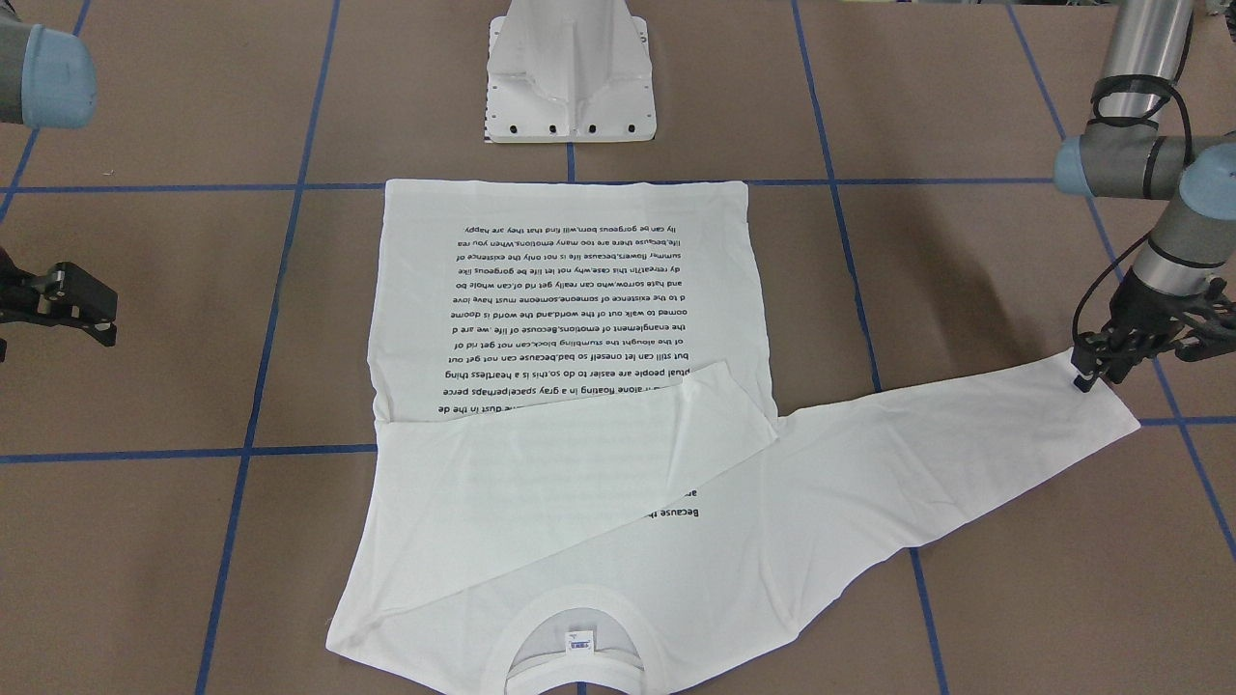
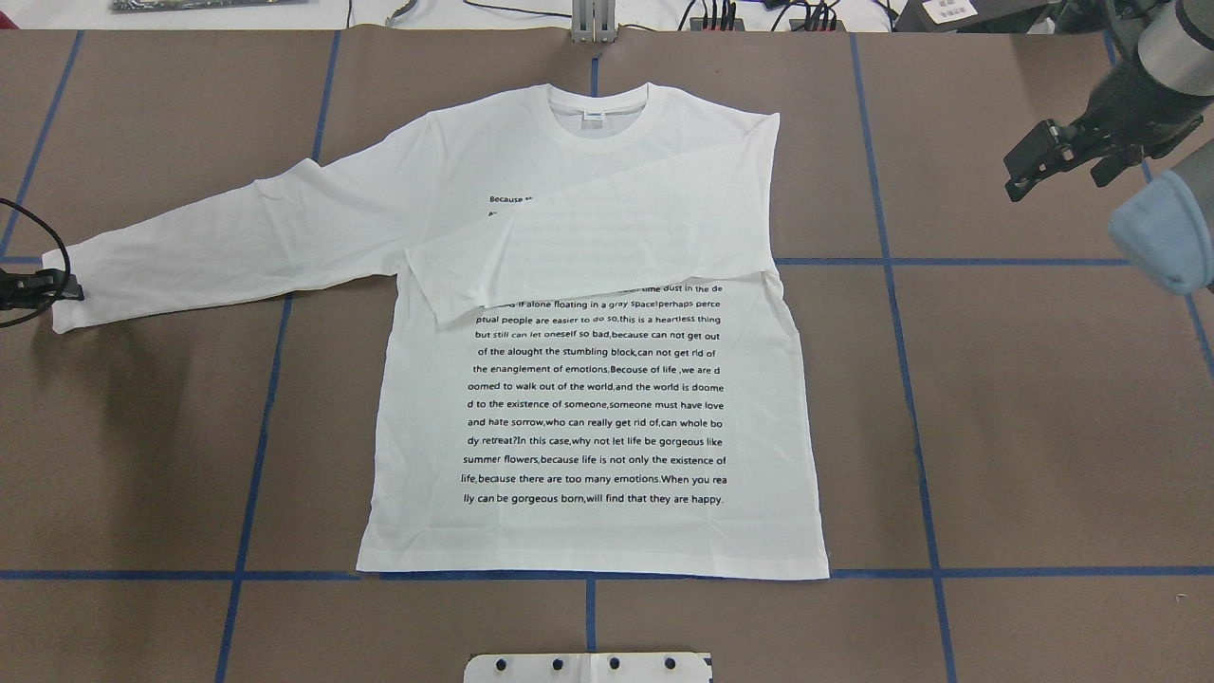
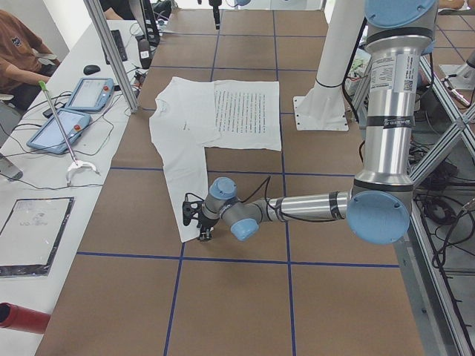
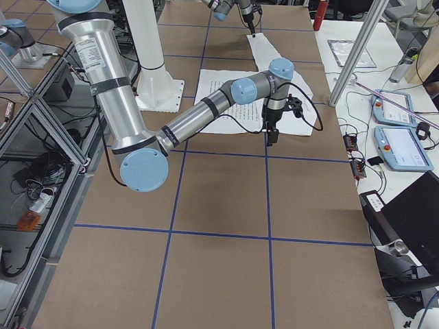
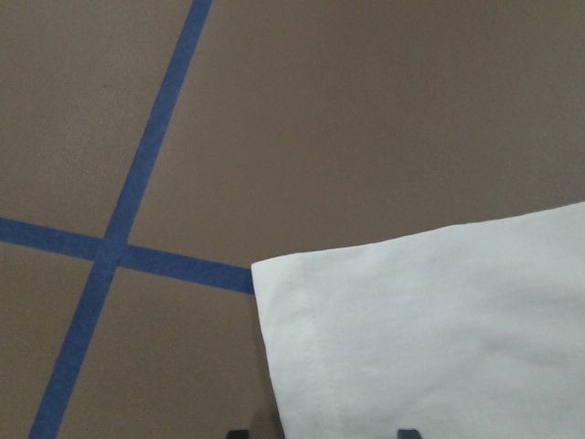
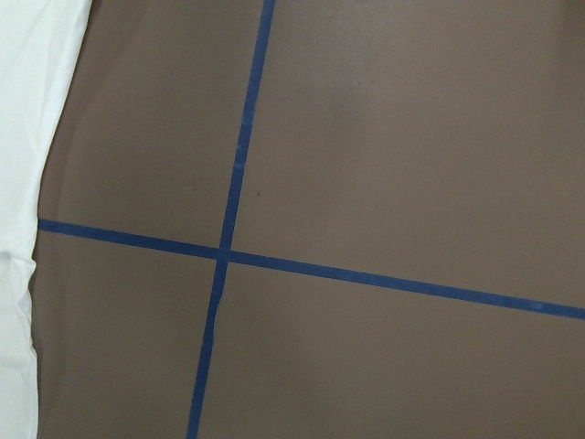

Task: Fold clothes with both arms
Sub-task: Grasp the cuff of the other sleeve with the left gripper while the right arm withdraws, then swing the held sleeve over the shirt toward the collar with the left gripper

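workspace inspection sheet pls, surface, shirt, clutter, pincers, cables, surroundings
surface: brown table with a blue tape grid, bare around the shirt
job's things: white T-shirt flat, print up; one sleeve folded across the chest, other sleeve stretched out sideways
clutter: nothing seen
pincers: left pincer open, down at the outstretched cuff; right pincer open, off the shirt
cables: black cable wrapped along the left arm
surroundings: white pedestal; side bench with handheld screens; a person seated there

Robotics lab: teach pendants (image 3: pixel 90 93), aluminium framing (image 3: pixel 113 52), blue-taped table (image 2: pixel 1043 427)
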### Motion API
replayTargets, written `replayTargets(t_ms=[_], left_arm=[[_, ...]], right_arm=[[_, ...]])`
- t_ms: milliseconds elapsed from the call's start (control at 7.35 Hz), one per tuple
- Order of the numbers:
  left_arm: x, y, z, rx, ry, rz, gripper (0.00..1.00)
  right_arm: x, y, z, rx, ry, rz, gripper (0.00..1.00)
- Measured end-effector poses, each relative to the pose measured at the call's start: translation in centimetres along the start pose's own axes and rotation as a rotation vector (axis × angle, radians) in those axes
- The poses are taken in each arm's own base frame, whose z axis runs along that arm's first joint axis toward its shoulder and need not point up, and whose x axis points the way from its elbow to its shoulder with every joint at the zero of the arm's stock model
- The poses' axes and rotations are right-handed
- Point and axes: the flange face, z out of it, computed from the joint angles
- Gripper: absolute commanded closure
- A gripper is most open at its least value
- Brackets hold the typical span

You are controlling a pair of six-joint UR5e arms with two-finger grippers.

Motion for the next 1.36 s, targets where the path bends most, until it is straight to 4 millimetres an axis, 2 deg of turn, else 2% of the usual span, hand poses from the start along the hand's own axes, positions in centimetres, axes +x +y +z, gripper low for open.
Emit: replayTargets(t_ms=[408, 816, 952, 1224, 1360], left_arm=[[0.4, -0.1, -0.3, 0.002, 0.009, -0.009, 1.0], [2.5, -0.7, -1.1, -0.006, 0.046, -0.038, 1.0], [3.7, -0.7, -1.9, -0.024, 0.081, -0.034, 1.0], [7.6, -1.4, -4.9, -0.039, 0.13, -0.021, 1.0], [11.1, -2.4, -7.3, -0.044, 0.13, -0.021, 1.0]], right_arm=[[0.0, 0.2, -0.1, 0.002, -0.001, -0.003, 0.0], [-0.1, 0.1, -0.3, 0.005, -0.002, -0.005, 0.0], [0.2, 0.3, -0.4, 0.006, -0.002, -0.003, 0.0], [2.3, 2.5, 0.1, -0.006, 0.006, 0.013, 0.0], [3.4, 4.1, 0.5, -0.013, 0.01, 0.02, 0.0]])
